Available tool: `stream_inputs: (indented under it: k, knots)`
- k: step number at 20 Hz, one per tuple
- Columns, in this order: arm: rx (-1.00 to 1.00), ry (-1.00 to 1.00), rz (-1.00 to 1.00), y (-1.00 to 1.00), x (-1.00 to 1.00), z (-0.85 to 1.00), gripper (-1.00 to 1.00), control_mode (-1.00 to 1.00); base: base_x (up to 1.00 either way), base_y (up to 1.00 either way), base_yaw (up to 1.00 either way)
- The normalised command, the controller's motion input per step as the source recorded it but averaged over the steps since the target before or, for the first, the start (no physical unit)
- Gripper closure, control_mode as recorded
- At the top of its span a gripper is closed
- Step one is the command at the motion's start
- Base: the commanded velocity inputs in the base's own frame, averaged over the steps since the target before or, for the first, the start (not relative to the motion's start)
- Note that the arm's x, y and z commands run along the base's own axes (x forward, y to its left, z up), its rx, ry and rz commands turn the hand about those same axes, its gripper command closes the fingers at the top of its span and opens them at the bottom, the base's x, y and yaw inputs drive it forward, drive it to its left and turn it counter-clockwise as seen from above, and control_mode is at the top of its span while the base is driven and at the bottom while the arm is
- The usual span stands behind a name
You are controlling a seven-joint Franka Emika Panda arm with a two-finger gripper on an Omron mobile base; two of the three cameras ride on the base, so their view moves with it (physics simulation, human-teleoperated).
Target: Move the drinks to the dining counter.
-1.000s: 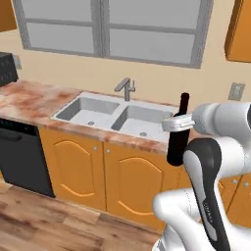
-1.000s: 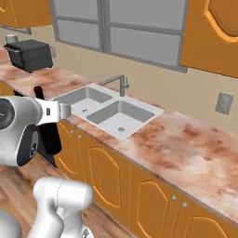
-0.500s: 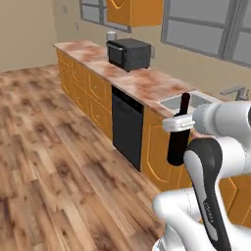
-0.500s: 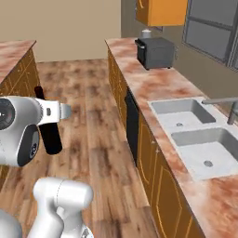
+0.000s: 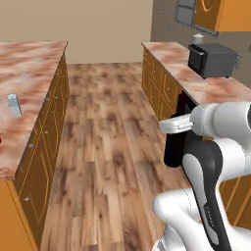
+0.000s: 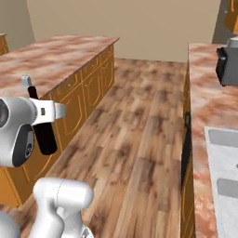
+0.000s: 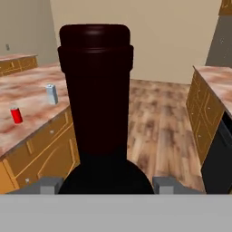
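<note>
tool [image 7: 102, 186] is pinching the black bottle [image 7: 96, 113] upright, mid-air over the floor. dining counter [image 7: 31, 108] with the red can [image 7: 16, 115] and a carton [image 7: 52, 94] sits ahead-left. i'd keep it vertical, then lower onto bare marble away from those two

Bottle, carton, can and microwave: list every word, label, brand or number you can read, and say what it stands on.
None can be read: the black bottle, grey-blue carton, red can and microwave show no lettering.

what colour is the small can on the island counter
Red; the can shows best in the hand view.
</note>
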Motion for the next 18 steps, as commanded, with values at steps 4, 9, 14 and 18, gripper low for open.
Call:
stream_inputs:
  k: [4,9,14,18]
  knots:
    - [0.0,0.0,0.0,0.0,0.0,0.0,1.0,1.0,1.0,-0.86,0.0]
    - [0.0,0.0,0.0,0.0,0.0,0.0,1.0,1.0,1.0,0.19,0.0]
    - [0.0,0.0,0.0,0.0,0.0,0.0,1.0,1.0,1.0,0.69,-0.05]
    - [0.0,0.0,0.0,0.0,0.0,0.0,1.0,1.0,1.0,0.45,-0.01]
